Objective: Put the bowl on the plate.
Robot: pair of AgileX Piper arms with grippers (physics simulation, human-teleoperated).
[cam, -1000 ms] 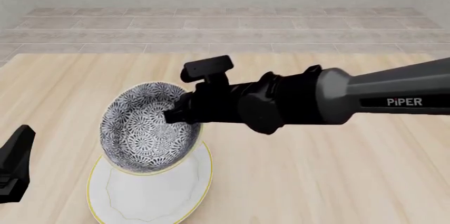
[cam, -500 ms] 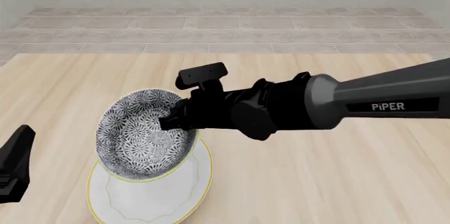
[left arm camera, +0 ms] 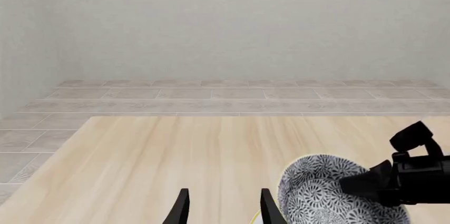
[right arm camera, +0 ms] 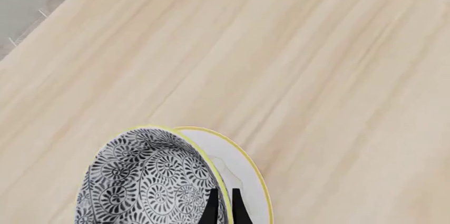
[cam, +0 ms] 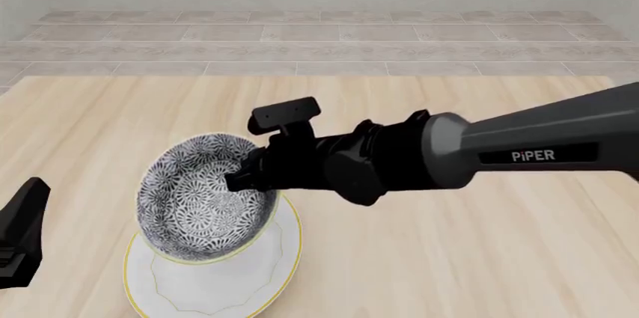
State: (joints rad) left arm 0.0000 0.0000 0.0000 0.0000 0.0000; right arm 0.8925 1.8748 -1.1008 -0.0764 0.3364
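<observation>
**Bowl lowering onto plate, right arm carrying**

While the right gripper point(cam: 242, 176) clamps the right wall of the bowl point(cam: 200, 198), one finger inside and one outside the yellow rim, the bowl hangs tilted over the plate point(cam: 269, 273), mouth turned toward the camera. Compared with a second ago, the bowl sits lower and slightly nearer the plate's middle; the arm has dropped with it. Judgement: placement is in its final descent, with release still outstanding. Whether the bowl's base already touches the plate cannot be told from the front view.

In the right wrist view the bowl point(right arm camera: 151, 182) overlaps the plate point(right arm camera: 246, 182), with the plate's rim showing only along one side, so the bowl looks off-centre toward the plate's far-left part.

The left gripper point(left arm camera: 221, 211) idles with fingers parted, holding nothing, well apart from the bowl point(left arm camera: 316, 197).

The table point(cam: 479, 258) lies bare to the right and ahead of the plate, giving room for withdrawal. The plate's near edge runs out of the front view, so clearance there cannot be judged.
</observation>
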